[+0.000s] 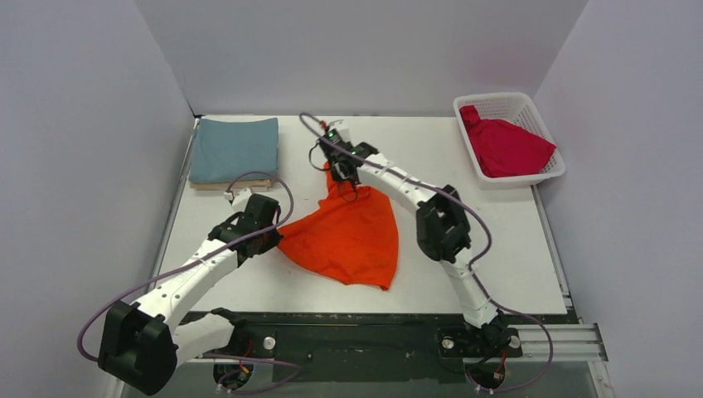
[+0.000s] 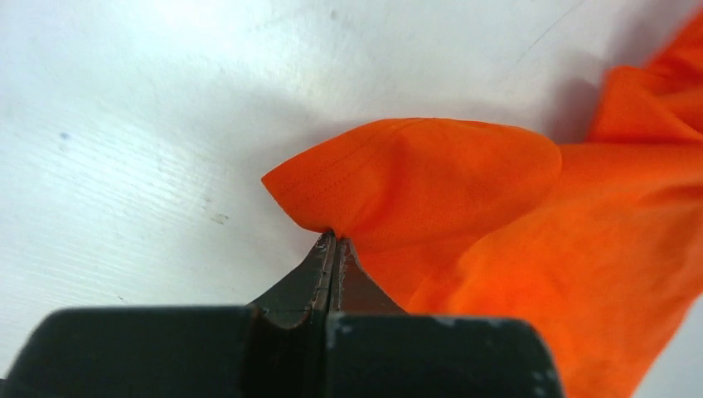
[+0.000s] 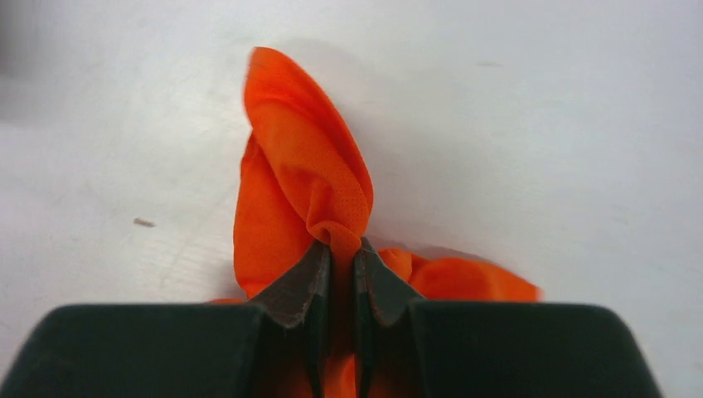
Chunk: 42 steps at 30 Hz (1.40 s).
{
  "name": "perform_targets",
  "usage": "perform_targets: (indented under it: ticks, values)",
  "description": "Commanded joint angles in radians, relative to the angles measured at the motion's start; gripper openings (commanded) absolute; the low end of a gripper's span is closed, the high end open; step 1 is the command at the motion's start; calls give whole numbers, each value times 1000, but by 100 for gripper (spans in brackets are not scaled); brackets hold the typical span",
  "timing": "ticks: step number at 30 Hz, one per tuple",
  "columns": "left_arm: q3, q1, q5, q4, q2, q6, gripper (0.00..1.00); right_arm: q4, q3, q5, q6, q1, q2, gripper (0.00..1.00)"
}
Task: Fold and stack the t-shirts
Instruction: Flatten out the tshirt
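Note:
The orange t-shirt [image 1: 352, 232] lies spread in a rough triangle on the middle of the white table [image 1: 497, 249]. My left gripper [image 1: 278, 235] is shut on its left corner [image 2: 398, 174], jaws pinching the hem. My right gripper [image 1: 342, 177] is shut on its far top corner [image 3: 307, 182], with cloth bunched between the jaws. A folded teal-blue t-shirt [image 1: 235, 148] lies at the back left on top of a beige one [image 1: 217, 186], of which only an edge shows. A crimson t-shirt [image 1: 506, 148] sits crumpled in the basket.
The white lattice basket [image 1: 497, 104] stands at the back right corner. Grey walls close in the table on three sides. Both arms' cables loop over the table near the orange shirt.

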Motion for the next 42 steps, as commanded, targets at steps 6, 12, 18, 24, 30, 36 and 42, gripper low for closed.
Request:
perform_targets:
  ticks: [6, 12, 18, 24, 30, 36, 42]
  values:
    - [300, 17, -260, -65, -185, 12, 0, 195, -410, 334, 66, -198, -767, 0]
    - [431, 17, -266, 71, -344, 107, 0, 51, -432, 377, -14, -210, -1060, 0]
    - [565, 17, -120, 242, -484, 220, 0, -107, -325, 177, 45, -204, -1266, 0]
    - [773, 17, 80, 271, -487, 280, 0, -154, -190, -96, 126, -195, -1403, 0]
    - [916, 20, 165, 245, -466, 295, 0, -155, -199, -188, 218, -196, -1502, 0]
    - [892, 24, 60, 232, -365, 288, 0, -135, -340, 41, 241, -196, -1563, 0]
    - [792, 28, -303, 182, -83, 334, 0, -134, -578, 451, 276, -196, -1473, 0]
